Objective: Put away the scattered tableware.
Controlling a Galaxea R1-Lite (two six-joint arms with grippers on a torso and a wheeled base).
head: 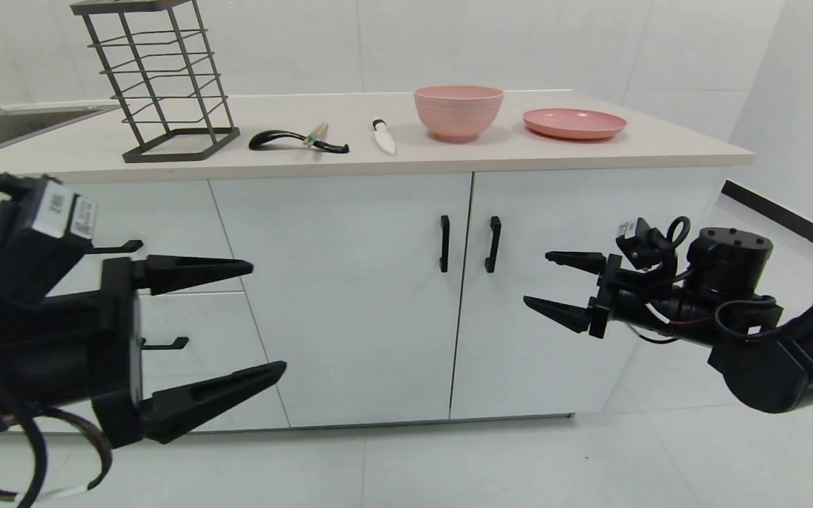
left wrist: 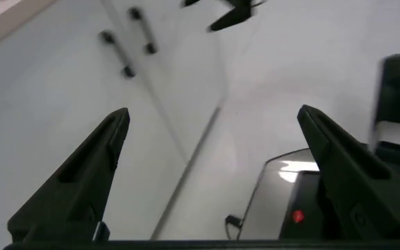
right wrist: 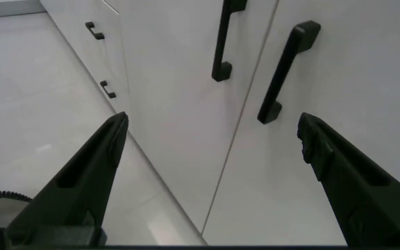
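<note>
Along the beige countertop at twelve o'clock the tableware lies in a row. A black wire dish rack stands upright at eleven o'clock, next to a steel sink at ten. Moving towards one o'clock come a black curved spoon, with a pair of wooden chopsticks touching its handle, then a small white utensil with a black end. A pink round bowl sits upright beyond that, and a flat pink plate is at one o'clock.

Both arms hang low in front of the white cabinet doors, well apart from the tableware. The left gripper at eight o'clock has its fingers spread wide on nothing. The right gripper at four o'clock is likewise spread and empty, near the doors' two black handles.
</note>
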